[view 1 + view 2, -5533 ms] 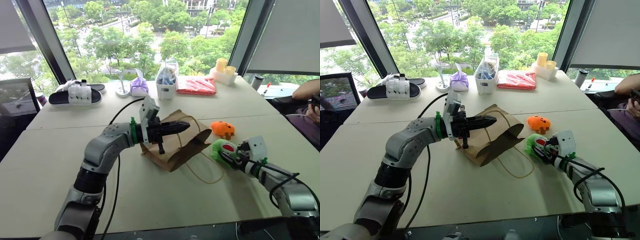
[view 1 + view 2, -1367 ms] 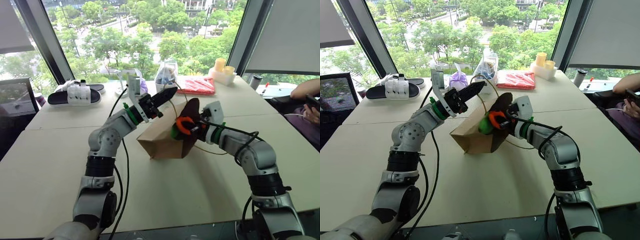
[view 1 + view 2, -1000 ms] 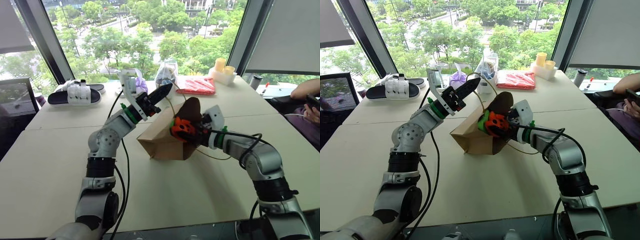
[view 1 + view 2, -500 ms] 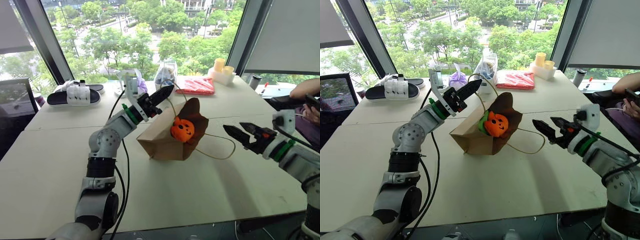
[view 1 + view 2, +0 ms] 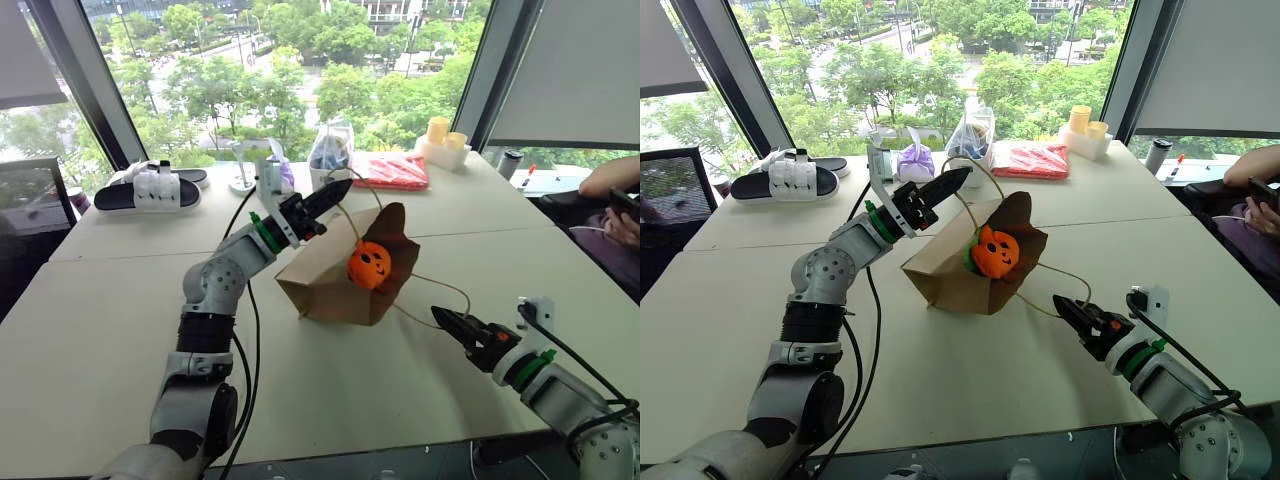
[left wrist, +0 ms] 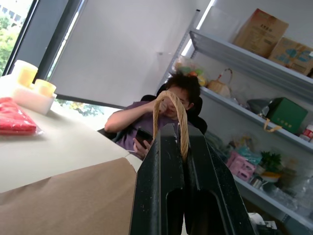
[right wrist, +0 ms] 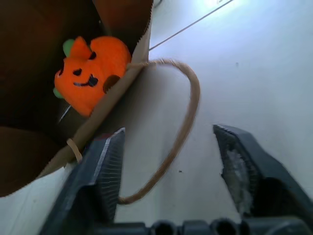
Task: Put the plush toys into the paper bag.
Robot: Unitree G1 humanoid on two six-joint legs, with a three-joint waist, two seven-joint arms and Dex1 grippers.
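By a bright window, a pale table (image 5: 120, 330) carries the paper bag (image 5: 325, 285), mouth propped open. The left gripper (image 5: 330, 192), clamped on its handle (image 6: 168, 105), should hold steady. The orange toy (image 5: 369, 264) sits inside; the right gripper (image 7: 168, 161) hangs open nearby.

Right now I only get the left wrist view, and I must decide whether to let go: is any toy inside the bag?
Observer: Yes, the orange pumpkin toy sits in the mouth of the paper bag.
Operator: And the green one? My left fingers pinch a handle.
Observer: The green toy peeks out behind the pumpkin, inside the bag.
Operator: Where is the right arm?
Observer: The right fingers are open and empty, over the table, with the bag's other handle between them.
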